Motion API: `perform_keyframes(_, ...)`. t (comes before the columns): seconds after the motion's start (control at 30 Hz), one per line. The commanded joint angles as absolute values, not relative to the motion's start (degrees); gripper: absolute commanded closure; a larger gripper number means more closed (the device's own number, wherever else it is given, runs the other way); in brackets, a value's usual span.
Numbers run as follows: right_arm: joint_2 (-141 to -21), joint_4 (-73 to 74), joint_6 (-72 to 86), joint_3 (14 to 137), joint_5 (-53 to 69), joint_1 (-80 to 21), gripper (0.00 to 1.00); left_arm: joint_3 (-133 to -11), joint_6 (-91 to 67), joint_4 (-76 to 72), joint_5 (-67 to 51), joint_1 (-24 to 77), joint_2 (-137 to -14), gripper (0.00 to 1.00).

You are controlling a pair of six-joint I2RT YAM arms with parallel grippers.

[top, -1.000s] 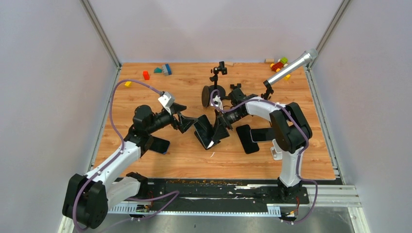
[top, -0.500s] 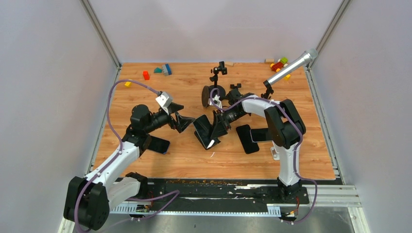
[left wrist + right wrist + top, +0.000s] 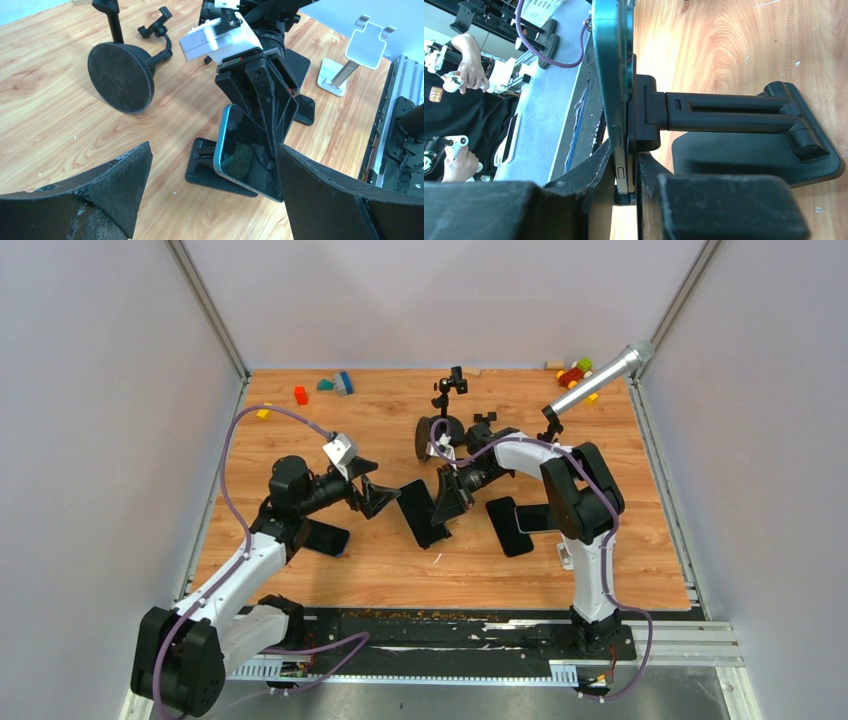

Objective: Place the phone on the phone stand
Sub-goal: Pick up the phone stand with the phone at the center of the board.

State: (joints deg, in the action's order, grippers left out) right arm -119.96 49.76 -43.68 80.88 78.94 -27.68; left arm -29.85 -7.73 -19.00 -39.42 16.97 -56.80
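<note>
The phone, dark with a teal rim, leans upright against the black phone stand in the middle of the table. In the right wrist view the phone shows edge on, flat against the stand's back plate. My right gripper is shut on the phone and that plate together, one finger on each side. From above, this gripper sits just right of the phone. My left gripper hangs open a little left of the phone, touching nothing; its fingers frame the phone.
A second dark phone lies flat right of the stand, and a third lies under the left arm. A white stand, a round-based black holder, a silver cylinder and coloured blocks lie around.
My right gripper has closed from wide open onto the phone and the stand's plate. The left gripper has barely moved, still open.
</note>
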Motion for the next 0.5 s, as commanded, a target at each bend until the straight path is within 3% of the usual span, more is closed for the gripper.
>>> perform_keyframes(0.0,-120.8,49.8,-47.4,84.4,83.7,-27.3,0.97,-31.1,-5.6,-17.8,-41.4,16.3,-55.7,0.0)
perform_keyframes(0.47,-120.5,52.5,-42.2,91.3,87.8,-25.0,1.0,-28.4,-11.5,-24.4,-45.3,14.2,-57.1,0.01)
